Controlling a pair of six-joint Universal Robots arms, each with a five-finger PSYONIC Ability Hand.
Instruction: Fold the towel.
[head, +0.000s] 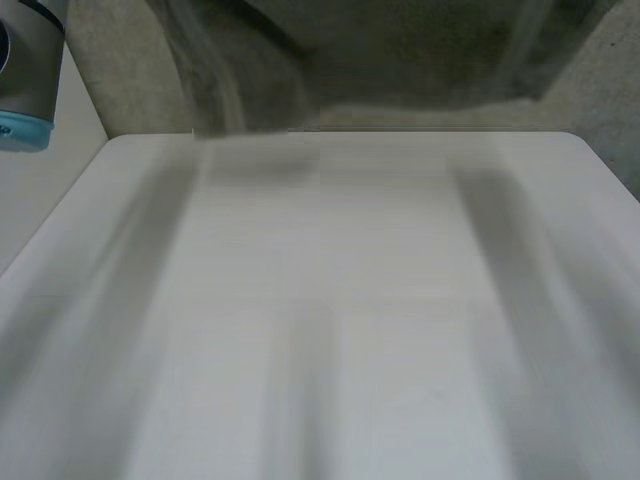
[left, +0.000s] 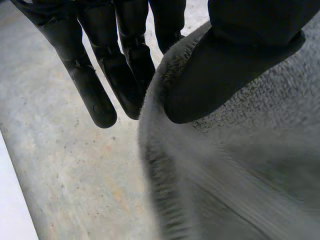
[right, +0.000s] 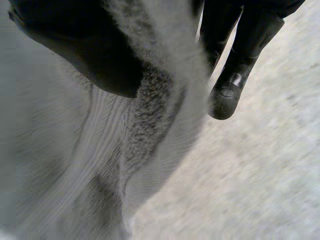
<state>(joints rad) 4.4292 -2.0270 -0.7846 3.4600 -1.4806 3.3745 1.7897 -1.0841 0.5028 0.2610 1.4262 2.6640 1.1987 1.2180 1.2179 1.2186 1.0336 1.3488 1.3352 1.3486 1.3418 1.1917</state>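
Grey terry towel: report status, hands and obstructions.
Left hand pinching edge of grey terry towel. Right hand likewise. Towel held off the white table. No obstruction seen.

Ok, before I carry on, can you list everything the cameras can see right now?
towel: one, grey, terry; beyond the table's far edge in the head view, pinched at its edge by both hands
table: one, white; in front of the robot, nothing on it
wall: grey, speckled; behind the hands in the wrist views
left arm: one grey joint with a light-blue cap; beside the table's far left corner
left robot hand: black; thumb on the near face of the towel's edge, fingers on the other side
right robot hand: black; thumb on the towel's edge, fingers behind it
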